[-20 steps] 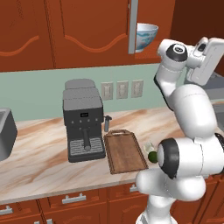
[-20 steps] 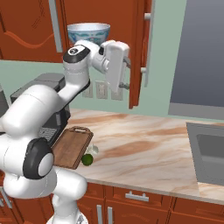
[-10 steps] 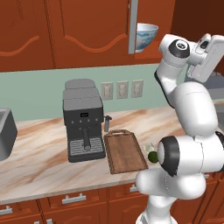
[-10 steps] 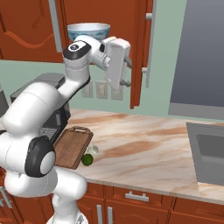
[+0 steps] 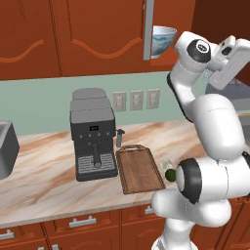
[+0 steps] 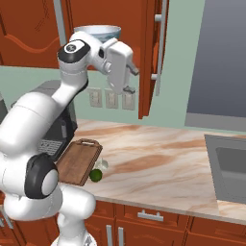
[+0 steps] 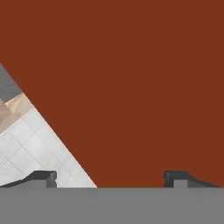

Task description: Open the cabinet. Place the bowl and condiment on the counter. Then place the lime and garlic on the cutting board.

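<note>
The cabinet (image 6: pixel 29 24) has its right door (image 6: pixel 149 57) swung open, edge-on toward me. The pale blue bowl (image 6: pixel 97 32) sits on the shelf inside and also appears as the bowl (image 5: pixel 162 39) just behind the door's edge. My gripper (image 6: pixel 126 90) hangs open and empty below the bowl, close to the door. In the hand view my gripper (image 7: pixel 110 178) faces the door's red-brown wood. On the counter (image 6: pixel 158 153) the lime (image 6: pixel 96 175) and garlic (image 6: pixel 102 165) lie beside the cutting board (image 6: pixel 79 161). The condiment is out of view.
A black coffee machine (image 5: pixel 93 134) stands left of the cutting board (image 5: pixel 140 168). A sink (image 6: pixel 230 173) is set into the counter at the far right. Wall outlets (image 5: pixel 136 100) sit on the green backsplash. Low drawers (image 6: pixel 149 216) run under the counter.
My hand has lifted slightly beside the open door. The bowl, lime, garlic and board have not moved.
</note>
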### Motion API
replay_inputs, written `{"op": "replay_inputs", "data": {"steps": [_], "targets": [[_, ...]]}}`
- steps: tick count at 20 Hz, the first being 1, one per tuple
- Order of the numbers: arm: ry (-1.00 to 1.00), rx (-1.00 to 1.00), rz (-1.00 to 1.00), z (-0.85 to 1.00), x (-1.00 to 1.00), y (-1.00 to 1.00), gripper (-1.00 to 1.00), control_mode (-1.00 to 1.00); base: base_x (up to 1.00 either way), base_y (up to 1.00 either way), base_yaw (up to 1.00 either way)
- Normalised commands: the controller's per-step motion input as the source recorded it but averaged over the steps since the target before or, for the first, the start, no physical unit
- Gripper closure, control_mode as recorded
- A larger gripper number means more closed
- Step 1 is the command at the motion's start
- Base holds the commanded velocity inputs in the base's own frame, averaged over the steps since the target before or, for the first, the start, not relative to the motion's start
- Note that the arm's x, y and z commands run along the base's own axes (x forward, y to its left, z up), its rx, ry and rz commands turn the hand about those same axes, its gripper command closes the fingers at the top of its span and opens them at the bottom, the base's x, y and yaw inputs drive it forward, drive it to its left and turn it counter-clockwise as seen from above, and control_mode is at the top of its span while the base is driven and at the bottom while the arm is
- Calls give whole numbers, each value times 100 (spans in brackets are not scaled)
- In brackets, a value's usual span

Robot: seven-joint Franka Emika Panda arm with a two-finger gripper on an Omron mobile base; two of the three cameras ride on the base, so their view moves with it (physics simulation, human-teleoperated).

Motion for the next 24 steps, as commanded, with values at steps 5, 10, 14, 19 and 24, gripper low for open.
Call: {"op": "replay_inputs", "data": {"steps": [5,10,14,19,24], "targets": [[-25,0,5,0,-29,41,-100,-100,0,0,0],[-21,1,7,-2,-30,44,-100,-100,0,0,0],[-13,3,13,-10,-49,27,-100,-100,0,0,0],[-11,3,14,-13,-50,22,-100,-100,0,0,0],[-11,3,14,-17,-36,23,-100,-100,0,0,0]]}}
